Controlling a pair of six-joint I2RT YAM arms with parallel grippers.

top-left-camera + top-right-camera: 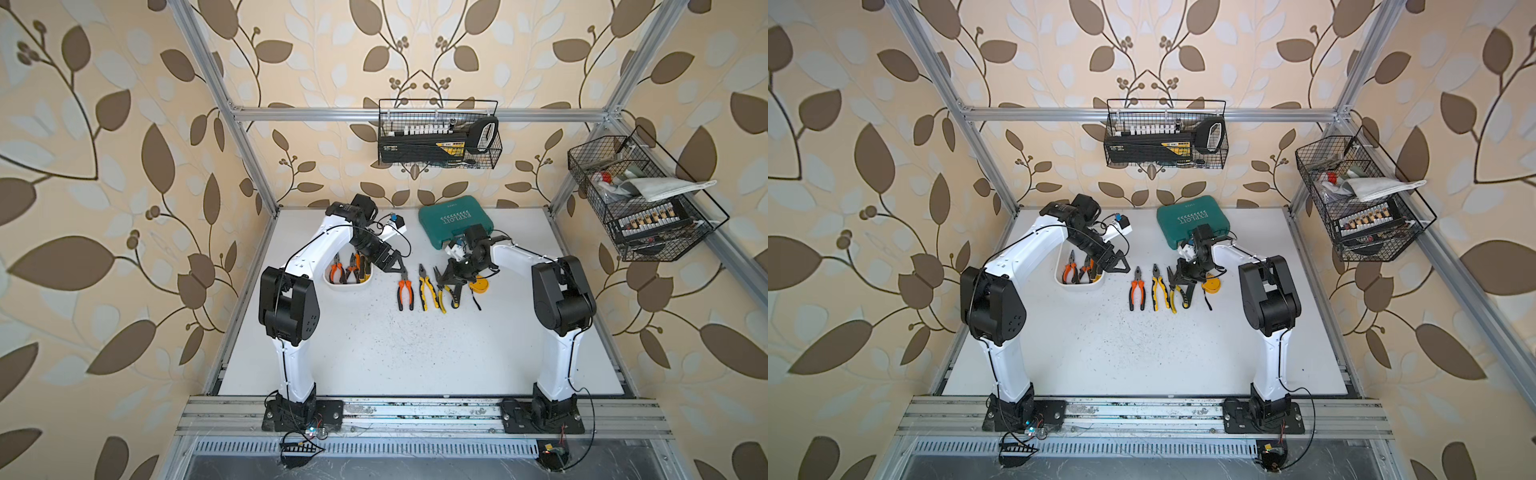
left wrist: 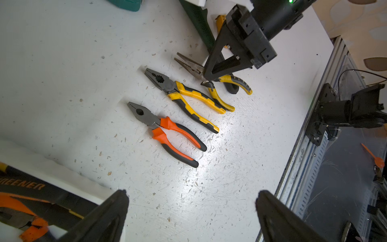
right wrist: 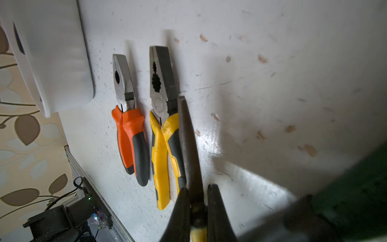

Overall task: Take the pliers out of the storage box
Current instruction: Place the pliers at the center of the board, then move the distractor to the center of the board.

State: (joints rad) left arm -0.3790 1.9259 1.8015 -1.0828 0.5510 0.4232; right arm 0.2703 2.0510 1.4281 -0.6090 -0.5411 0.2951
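At the right pincer (image 3: pixel 198 188), all views show clamped pliers (image 3: pixel 188 142).

orange pliers (image 1: pixel 405 291), yellow pliers (image 1: pixel 428 291) and needle-nosed pliers (image 2: pixel 193 69) lie side by side near your white box (image 1: pixel 347 287); others (image 1: pixel 336 272) lie inside.

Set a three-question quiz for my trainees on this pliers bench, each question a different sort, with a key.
1. True or false: the left gripper is open and empty.
2. The right gripper is shut on: A the round yellow tape measure; B the yellow-and-black needle-nosed pliers; C the teal moulded tool case.
3. Which pliers on the white table lie nearest the shallow white plastic storage box?
Key: 1 true; 2 B; 3 the orange-and-black combination pliers.
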